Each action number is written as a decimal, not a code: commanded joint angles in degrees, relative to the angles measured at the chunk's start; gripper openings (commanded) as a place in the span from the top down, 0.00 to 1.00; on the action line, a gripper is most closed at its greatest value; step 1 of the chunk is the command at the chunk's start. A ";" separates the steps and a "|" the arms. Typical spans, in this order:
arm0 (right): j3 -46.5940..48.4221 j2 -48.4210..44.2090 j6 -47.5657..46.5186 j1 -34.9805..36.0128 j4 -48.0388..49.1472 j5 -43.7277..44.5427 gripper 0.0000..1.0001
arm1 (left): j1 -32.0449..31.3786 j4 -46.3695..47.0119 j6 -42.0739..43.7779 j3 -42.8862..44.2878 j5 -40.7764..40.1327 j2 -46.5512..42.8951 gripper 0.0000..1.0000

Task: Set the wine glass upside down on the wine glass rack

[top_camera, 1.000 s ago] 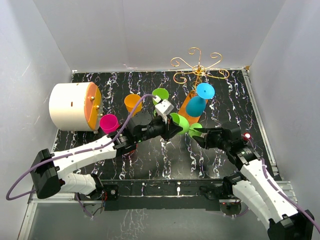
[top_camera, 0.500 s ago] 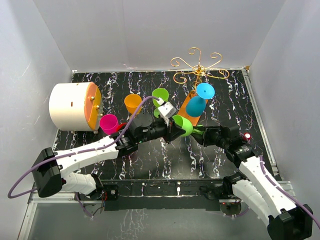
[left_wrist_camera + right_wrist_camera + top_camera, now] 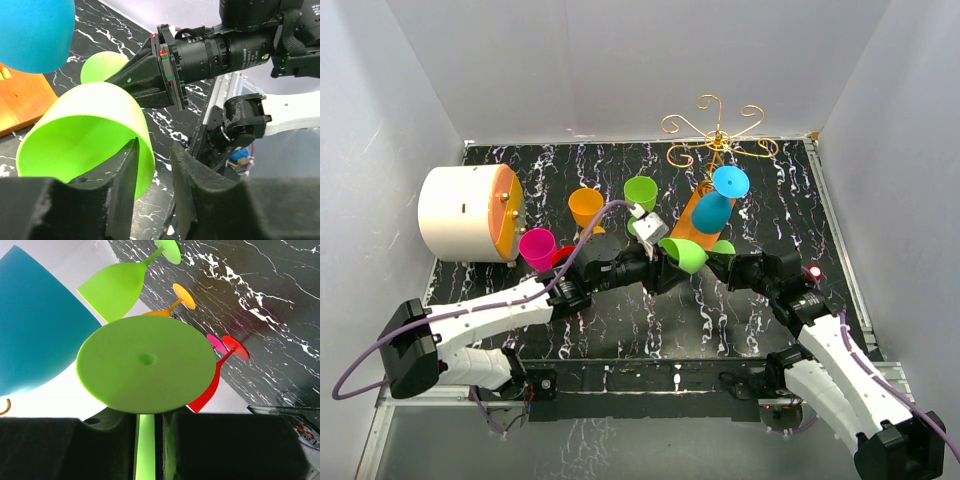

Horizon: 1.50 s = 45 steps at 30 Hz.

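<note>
Wine glass [image 3: 685,255], green: stem pinched in R gripper [image 3: 145,422], L gripper [image 3: 153,152] parted astride rim; back L out straight, no snagging.

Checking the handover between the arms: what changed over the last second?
The right gripper closed on the stem of the green wine glass. The left gripper, which clamped the bowl's rim, has loosened around it. The wine glass rack and blue glass stayed put.
</note>
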 commanded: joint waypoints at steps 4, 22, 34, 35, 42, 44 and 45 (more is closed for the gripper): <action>-0.83 -3.77 -6.19 0.21 0.69 5.59 1.00 | -0.74 -3.62 -1.16 -1.89 -1.93 -5.35 0.37; -5.86 -22.91 -59.40 0.24 8.75 24.24 1.00 | -0.72 -16.00 -3.49 1.28 -12.23 -12.43 0.28; -6.16 -33.32 -80.49 0.24 16.75 16.40 1.00 | -0.65 -22.57 -13.92 13.21 -14.62 -5.54 0.01; -6.29 -33.89 -82.28 0.24 17.68 15.13 1.00 | -0.57 -24.20 -15.00 14.32 -14.76 -4.83 0.01; -6.80 -33.04 -90.44 0.24 23.29 2.93 1.00 | 0.51 -22.14 -22.65 16.77 -10.25 -4.33 0.01; -7.00 -32.74 -91.58 0.24 24.58 0.89 1.00 | 1.09 -19.33 -24.62 16.26 -8.47 -5.12 0.01; -7.09 -32.72 -91.40 0.24 25.48 -0.06 1.00 | 1.57 -18.62 -25.50 16.49 -7.55 -5.11 0.01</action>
